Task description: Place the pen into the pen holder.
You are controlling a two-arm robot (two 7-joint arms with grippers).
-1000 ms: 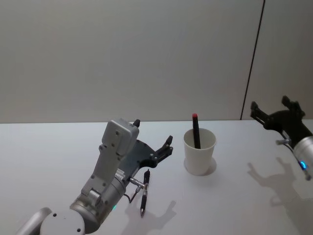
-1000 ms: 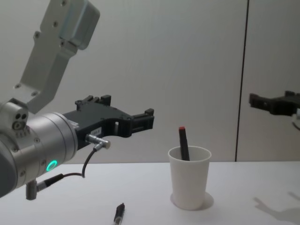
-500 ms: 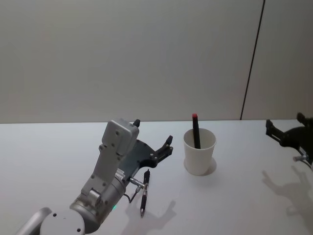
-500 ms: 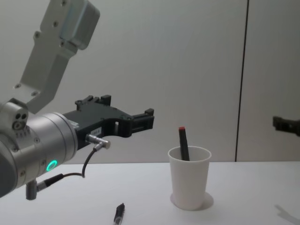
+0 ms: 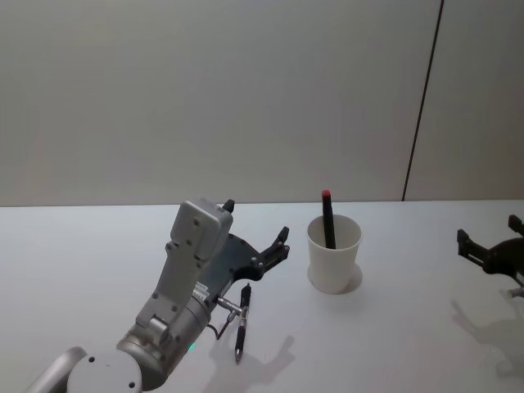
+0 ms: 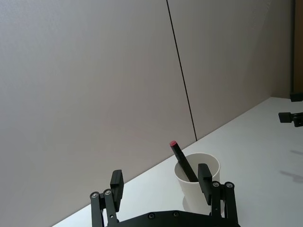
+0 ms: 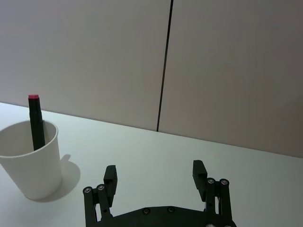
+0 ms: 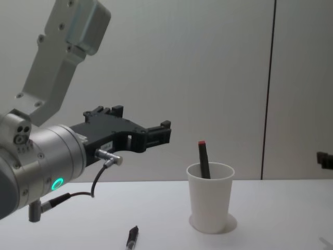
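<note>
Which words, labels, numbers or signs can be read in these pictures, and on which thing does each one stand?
None can be read.
Too small to read: the white sticker on the black body of the left claw.
No print: the white paper cup.
No legible marking: the black pen lying on the table, and the red-tipped pen standing in the cup.

Two pens: red-capped pen (image 5: pixel 327 218), black pen (image 5: pixel 242 322). One pen holder (image 5: pixel 334 260). Two claws: left claw (image 5: pixel 257 219), right claw (image 5: pixel 490 231).
</note>
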